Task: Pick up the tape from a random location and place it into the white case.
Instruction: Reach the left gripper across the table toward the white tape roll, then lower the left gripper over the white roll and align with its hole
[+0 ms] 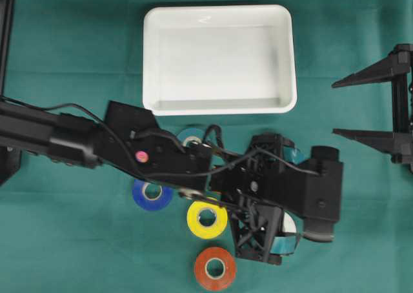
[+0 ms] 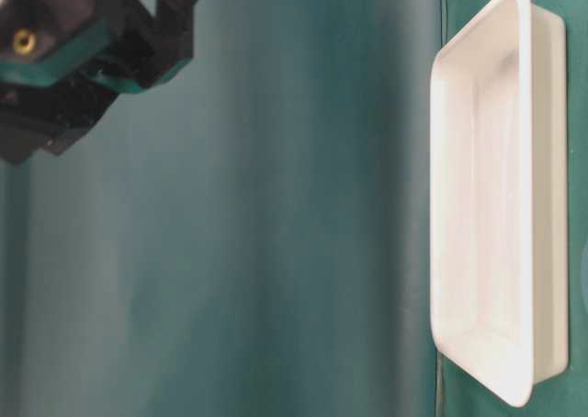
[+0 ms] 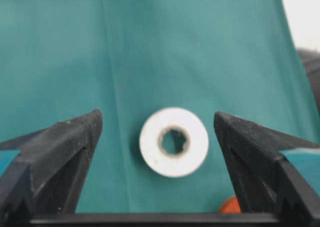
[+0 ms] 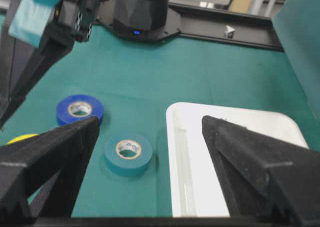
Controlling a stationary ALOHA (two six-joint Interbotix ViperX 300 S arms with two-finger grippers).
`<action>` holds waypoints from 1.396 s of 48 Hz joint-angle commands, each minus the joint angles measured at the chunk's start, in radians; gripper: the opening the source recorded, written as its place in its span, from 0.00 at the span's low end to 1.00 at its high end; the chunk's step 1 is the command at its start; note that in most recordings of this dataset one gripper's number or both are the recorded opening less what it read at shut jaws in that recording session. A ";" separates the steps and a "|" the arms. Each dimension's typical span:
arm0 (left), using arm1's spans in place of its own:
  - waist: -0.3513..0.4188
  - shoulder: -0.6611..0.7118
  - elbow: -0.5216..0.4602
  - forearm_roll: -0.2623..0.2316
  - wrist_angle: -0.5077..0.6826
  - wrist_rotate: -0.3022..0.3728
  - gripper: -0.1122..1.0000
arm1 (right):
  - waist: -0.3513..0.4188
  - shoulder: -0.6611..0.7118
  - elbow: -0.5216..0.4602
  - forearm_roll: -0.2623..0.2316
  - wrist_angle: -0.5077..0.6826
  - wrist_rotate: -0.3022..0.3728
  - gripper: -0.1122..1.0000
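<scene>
Green cloth (image 1: 77,54) covers the whole work surface. Nearest the lower edge of the overhead view lies an orange tape roll (image 1: 215,268), flat on the cloth; just above it a yellow tape roll (image 1: 206,219), and to its left a blue tape roll (image 1: 152,194), both partly covered by the left arm. The left gripper (image 1: 292,219) reaches across the middle of the table, its jaws spread wide and holding nothing. Its wrist view shows a white tape roll (image 3: 173,142) lying flat on the cloth, centred between the two black fingers (image 3: 65,152) and touching neither. A teal tape roll (image 4: 128,153) lies flat just beside the near rim of the white case, mostly hidden under the arm from overhead. Farther up the table sits the white case (image 1: 219,12), holding no tape. At the right edge the right gripper (image 1: 377,106) hangs released, jaws wide apart, well clear of the rolls.
</scene>
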State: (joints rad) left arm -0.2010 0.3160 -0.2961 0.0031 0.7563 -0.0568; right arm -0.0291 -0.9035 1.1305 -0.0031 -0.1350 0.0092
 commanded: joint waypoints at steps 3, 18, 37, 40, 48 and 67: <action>0.006 -0.002 -0.052 0.006 0.029 -0.003 0.98 | -0.002 0.005 -0.029 -0.002 -0.003 0.002 0.93; 0.005 -0.003 -0.048 0.006 0.029 -0.009 0.98 | -0.002 0.006 -0.031 -0.002 -0.002 0.002 0.93; 0.005 -0.003 -0.044 0.006 0.034 -0.009 0.98 | -0.002 0.011 -0.032 -0.002 0.000 0.002 0.93; 0.005 -0.003 -0.044 0.006 0.034 -0.009 0.98 | -0.002 0.012 -0.032 0.000 0.000 0.002 0.93; 0.005 -0.005 -0.041 0.006 0.034 -0.011 0.98 | -0.002 0.011 -0.032 -0.002 0.000 0.002 0.93; 0.005 0.021 -0.034 0.006 0.025 -0.011 0.98 | -0.002 0.012 -0.032 0.000 0.000 0.002 0.93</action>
State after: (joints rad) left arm -0.1963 0.3467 -0.3160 0.0061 0.7900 -0.0660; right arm -0.0291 -0.8958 1.1275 -0.0031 -0.1304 0.0092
